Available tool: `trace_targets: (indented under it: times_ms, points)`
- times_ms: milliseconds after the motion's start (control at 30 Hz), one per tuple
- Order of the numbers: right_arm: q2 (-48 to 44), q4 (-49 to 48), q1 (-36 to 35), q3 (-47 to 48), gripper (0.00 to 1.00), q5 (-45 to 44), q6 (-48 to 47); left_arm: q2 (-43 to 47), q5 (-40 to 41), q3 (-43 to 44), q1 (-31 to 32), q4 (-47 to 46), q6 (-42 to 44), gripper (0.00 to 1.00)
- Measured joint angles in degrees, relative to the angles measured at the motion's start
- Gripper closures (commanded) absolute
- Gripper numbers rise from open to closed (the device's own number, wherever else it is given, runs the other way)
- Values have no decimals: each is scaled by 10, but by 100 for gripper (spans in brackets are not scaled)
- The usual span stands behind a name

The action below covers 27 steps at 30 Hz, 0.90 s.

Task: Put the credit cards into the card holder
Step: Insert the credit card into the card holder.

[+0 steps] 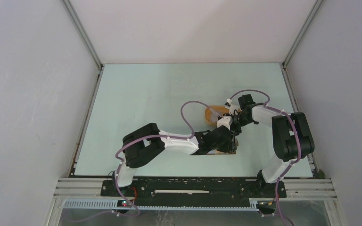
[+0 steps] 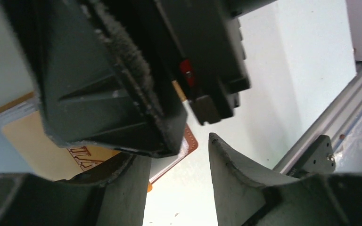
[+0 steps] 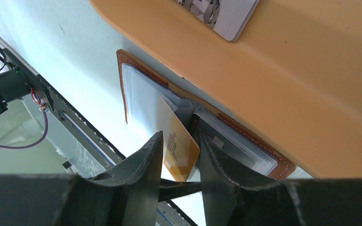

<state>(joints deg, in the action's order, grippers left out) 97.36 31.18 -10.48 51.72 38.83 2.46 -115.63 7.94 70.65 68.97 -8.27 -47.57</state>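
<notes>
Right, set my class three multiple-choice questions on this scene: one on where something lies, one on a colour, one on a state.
1. Where does the pale patterned card lie?
A on the orange-yellow tray; B on the side wall; C on the metal rail.
2. What colour is the card between the right gripper's fingers?
A green; B gold; C black.
3. How is the card holder?
A snapped shut; B standing on edge; C lying open.

Answers:
1 A, the right wrist view shows it resting on the tray.
2 B, the gold card stands between the two dark fingers.
3 C, the brown leather is spread flat with its clear sleeves showing.
</notes>
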Motion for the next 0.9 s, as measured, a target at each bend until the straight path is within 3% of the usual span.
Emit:
trace_targets:
  times_ms: [567,900]
  points:
    - [0,1,0,0,56,0,0,2,56,0,-5,31,-2,47]
    - [0,3,2,1,50,8,0,13,87,0,-7,68,-4,48]
